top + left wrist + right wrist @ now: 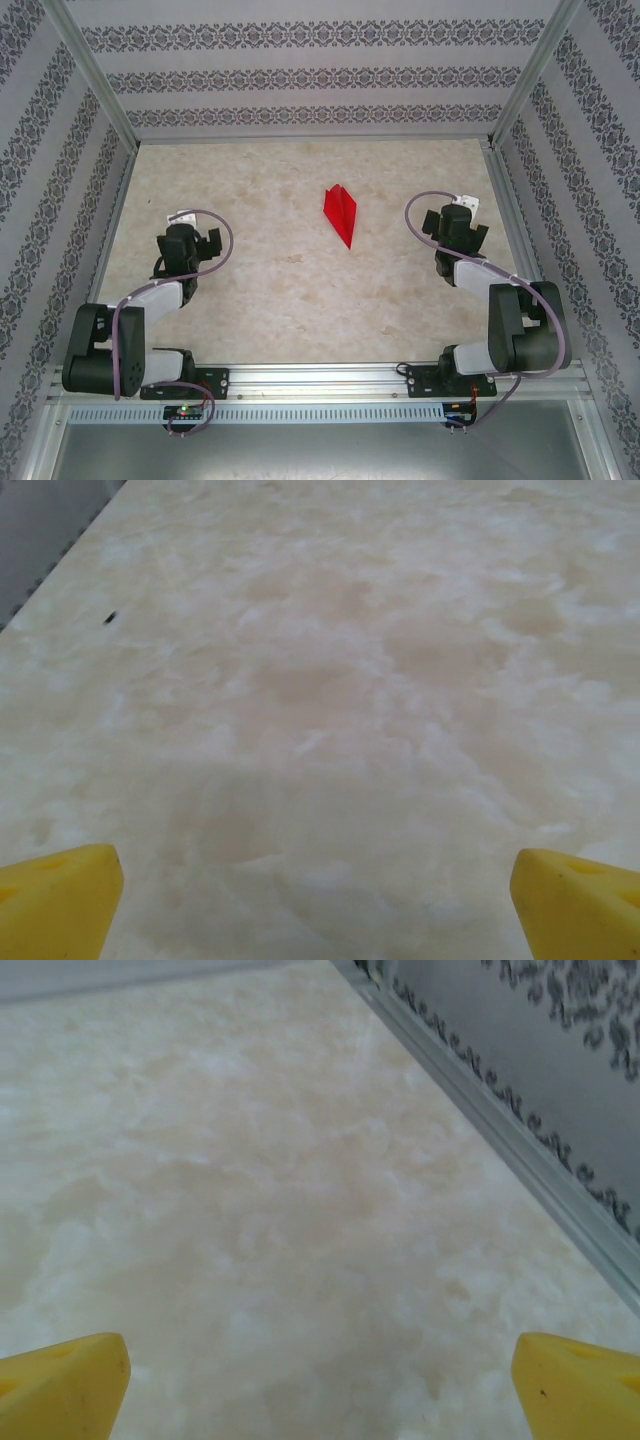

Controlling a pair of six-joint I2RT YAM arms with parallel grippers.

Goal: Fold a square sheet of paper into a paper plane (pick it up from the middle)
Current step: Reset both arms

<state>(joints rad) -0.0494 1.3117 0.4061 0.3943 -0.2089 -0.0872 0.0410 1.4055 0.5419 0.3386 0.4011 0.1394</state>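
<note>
Paper plane lying loose on the desk, with the left pincer and the right pincer both wide open and empty.

From the top camera, the red dart rests flat in the far half of the marbled desk, its sharp tip toward the arm bases, between the two arms, well apart from each and somewhat nearer the right one. In the left wrist camera, the left pincer hangs over bare desk, its yellow fingertips spread to the picture's lower corners with nothing between them, and a small dark speck sits on the surface at far left. In the right wrist camera, the right pincer is just as widely parted, fingertips gripping nothing, over desk beside a metal rail under the patterned wall.
</note>
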